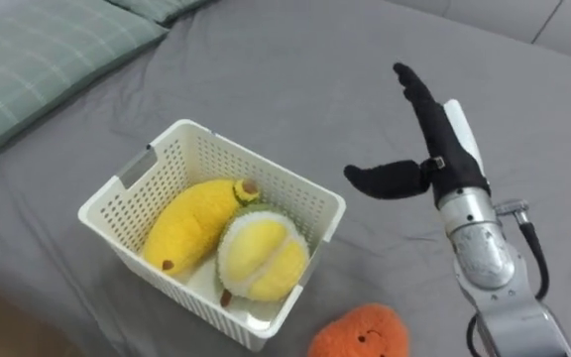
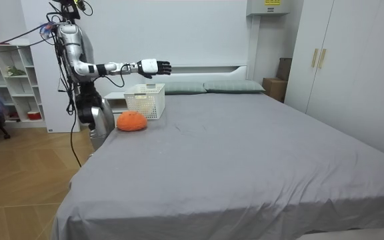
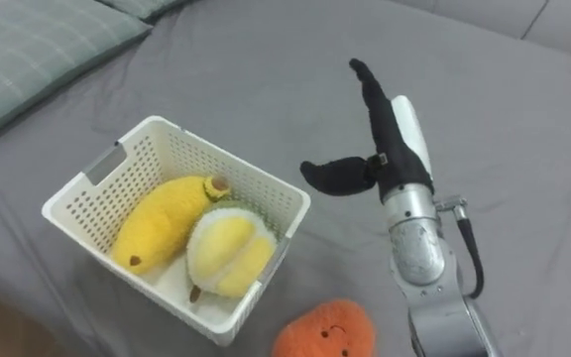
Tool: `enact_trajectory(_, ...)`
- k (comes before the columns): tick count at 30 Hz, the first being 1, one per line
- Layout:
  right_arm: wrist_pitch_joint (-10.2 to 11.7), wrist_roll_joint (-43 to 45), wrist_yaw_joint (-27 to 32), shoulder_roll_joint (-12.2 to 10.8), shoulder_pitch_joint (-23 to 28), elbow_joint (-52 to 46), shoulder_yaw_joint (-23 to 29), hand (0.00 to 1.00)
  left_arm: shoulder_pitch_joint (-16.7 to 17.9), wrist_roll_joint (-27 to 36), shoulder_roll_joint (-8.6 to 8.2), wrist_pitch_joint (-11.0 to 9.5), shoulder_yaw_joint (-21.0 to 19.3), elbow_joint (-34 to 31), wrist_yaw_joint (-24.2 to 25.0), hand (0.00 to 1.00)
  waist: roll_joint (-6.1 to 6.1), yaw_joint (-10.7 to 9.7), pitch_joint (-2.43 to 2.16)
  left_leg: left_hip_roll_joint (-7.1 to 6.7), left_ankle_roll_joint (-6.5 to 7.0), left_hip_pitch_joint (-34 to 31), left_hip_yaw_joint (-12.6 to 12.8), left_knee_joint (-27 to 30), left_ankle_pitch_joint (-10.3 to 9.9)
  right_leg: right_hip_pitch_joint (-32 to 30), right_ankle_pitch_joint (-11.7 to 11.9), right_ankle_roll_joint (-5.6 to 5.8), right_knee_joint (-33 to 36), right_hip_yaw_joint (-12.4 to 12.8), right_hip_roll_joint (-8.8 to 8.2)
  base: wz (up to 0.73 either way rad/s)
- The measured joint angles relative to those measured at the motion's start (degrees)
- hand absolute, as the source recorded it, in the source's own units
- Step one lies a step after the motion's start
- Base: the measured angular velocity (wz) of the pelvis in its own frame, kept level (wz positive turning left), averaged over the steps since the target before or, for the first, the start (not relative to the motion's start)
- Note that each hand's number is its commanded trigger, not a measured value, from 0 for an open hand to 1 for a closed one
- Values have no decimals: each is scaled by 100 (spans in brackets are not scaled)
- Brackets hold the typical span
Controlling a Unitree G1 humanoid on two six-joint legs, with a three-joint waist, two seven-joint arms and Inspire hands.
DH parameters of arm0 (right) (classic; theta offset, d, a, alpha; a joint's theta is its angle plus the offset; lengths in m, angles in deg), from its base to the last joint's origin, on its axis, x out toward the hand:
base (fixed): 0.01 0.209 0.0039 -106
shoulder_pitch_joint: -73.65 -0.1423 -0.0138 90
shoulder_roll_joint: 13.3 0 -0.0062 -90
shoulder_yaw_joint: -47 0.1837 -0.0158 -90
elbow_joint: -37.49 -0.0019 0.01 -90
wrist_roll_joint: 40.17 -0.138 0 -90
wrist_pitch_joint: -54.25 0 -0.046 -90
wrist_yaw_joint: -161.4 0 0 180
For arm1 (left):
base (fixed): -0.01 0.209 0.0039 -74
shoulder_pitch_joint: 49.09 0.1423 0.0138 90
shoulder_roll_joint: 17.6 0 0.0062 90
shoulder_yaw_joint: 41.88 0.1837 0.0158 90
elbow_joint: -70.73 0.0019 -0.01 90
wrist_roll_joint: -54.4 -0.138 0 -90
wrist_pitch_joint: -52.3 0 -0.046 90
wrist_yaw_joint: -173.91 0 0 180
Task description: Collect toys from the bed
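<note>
My right hand (image 1: 436, 159) is stretched out above the bed (image 1: 266, 69), with the fingers straight and close together and the thumb spread out to the side. It is open wide and holds nothing, and it touches nothing. It hangs over the bare grey sheet, to the right of a white basket (image 1: 201, 157) and apart from it.

The basket stands on the bed. Inside it lie two soft toys side by side: a yellow banana (image 1: 191, 223) on the left and a round durian (image 1: 263, 256) on the right, touching each other. A third toy, an orange one with a small face (image 1: 362, 335), lies on the sheet just beside the near right corner of the basket, below my hand and closer to me.

Beyond the basket, at the far left, there is a green checked pillow (image 1: 38, 59).

In the room view I stand at the side of the bed near its head end, with my arm held level over the bed. A white shelf (image 2: 9, 73) is behind me.
</note>
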Motion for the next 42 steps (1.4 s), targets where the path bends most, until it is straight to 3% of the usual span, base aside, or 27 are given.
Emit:
enact_trajectory(6,38,-208,110,7,592,13,367,0,-63,8,1,-9,-7,-154,39,0,14,-284,11,30,4,-15,101,16,-41,-44,2,-2,89,80,7,-7)
enact_trajectory(16,39,-136,-38,4,779,17,509,0,-192,246,7,-229,-71,-178,20,0,-80,-528,2,71,6,91,269,-16,-81,-20,11,-7,87,289,84,-10)
enact_trajectory(23,-29,-78,-637,-18,917,718,480,0,-148,243,7,-106,-73,35,45,0,-143,-490,7,86,21,83,315,-14,-127,-62,20,7,79,310,81,-2)
enact_trajectory(27,-296,57,-1297,-31,929,1048,170,0,-191,246,7,-88,12,47,54,0,-203,-357,1,90,22,17,344,-14,-128,-138,20,7,82,331,88,-3)
enact_trajectory(33,-352,342,-1985,-35,927,1181,-272,0,-223,238,43,-53,72,54,65,0,-253,-278,15,94,26,-11,342,6,-134,-145,20,7,62,316,92,0)
enact_trajectory(42,-441,1177,-2669,-48,962,2317,-636,0,-229,188,60,18,75,-86,140,0,-272,-56,18,81,40,-24,269,40,-147,-131,27,19,62,241,83,4)
